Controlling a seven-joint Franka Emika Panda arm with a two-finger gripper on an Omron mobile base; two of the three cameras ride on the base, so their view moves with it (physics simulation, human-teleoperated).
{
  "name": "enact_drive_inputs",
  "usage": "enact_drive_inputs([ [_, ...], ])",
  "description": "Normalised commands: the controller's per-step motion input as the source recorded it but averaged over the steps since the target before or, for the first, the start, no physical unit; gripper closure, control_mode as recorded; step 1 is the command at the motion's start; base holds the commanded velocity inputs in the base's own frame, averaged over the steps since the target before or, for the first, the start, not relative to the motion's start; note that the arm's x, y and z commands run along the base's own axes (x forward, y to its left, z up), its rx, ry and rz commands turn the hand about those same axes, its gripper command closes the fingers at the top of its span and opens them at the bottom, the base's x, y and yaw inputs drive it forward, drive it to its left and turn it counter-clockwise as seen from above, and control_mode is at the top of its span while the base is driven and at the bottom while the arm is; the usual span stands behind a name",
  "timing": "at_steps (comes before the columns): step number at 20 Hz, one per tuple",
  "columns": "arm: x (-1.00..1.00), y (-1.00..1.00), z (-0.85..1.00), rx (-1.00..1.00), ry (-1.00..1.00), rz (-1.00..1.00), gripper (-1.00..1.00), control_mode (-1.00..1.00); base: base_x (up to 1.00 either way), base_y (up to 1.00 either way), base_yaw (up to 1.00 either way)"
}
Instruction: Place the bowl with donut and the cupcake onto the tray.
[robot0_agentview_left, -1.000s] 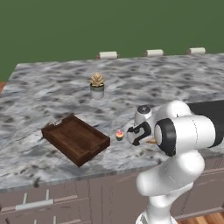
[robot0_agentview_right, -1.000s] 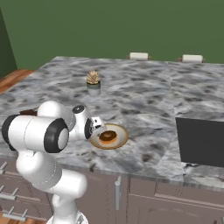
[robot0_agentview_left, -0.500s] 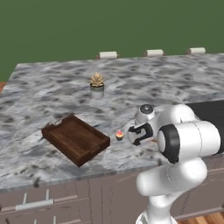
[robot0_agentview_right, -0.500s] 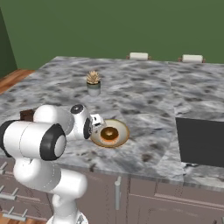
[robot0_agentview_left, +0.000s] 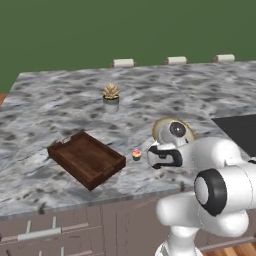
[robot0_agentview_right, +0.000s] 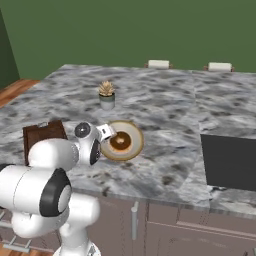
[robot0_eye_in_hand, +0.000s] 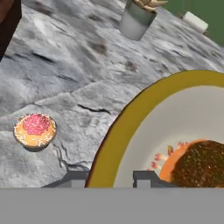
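The tan-cream bowl (robot0_agentview_right: 135, 143) with the brown donut (robot0_agentview_right: 120, 142) in it is held up above the counter's front, right of the tray. My gripper (robot0_agentview_right: 105, 136) is at the bowl's near-left rim. In the hand view the fingertips (robot0_eye_in_hand: 146, 177) straddle the yellow rim of the bowl (robot0_eye_in_hand: 131, 113), shut on it, with the donut (robot0_eye_in_hand: 202, 164) just inside. The small pink-frosted cupcake (robot0_agentview_left: 136, 154) stands on the counter between bowl (robot0_agentview_left: 172, 124) and tray, left of the gripper (robot0_agentview_left: 161, 149); it is the cupcake (robot0_eye_in_hand: 35, 130) at the hand view's left. The dark wooden tray (robot0_agentview_left: 86, 159) lies empty at the front left.
A spiky tan plant in a grey pot (robot0_agentview_left: 111, 97) stands behind the bowl toward the counter's middle. A black cooktop (robot0_agentview_right: 230, 160) is set into the counter at the right. The counter's front edge runs just below tray and bowl.
The jaws have closed onto the bowl's rim. The bowl now shows a little higher in the right base view. Cupcake and tray have not moved.
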Motion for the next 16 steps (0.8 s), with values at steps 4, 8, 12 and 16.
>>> enact_drive_inputs([
  [4, -0.10, 0.22, 0.58, -0.04, -0.14, 0.29, 1.00, -1.00, 0.00, 0.00, 0.00],
  [8, -0.05, 0.31, 0.55, -0.07, -0.07, 0.32, 1.00, -1.00, 0.00, 0.00, 0.00],
  [12, -0.06, 0.38, 0.59, -0.14, -0.03, 0.31, 1.00, -1.00, 0.00, 0.00, 0.00],
  [16, -0.11, 0.48, 0.45, -0.23, 0.00, 0.23, 1.00, -1.00, 0.00, 0.00, 0.00],
])
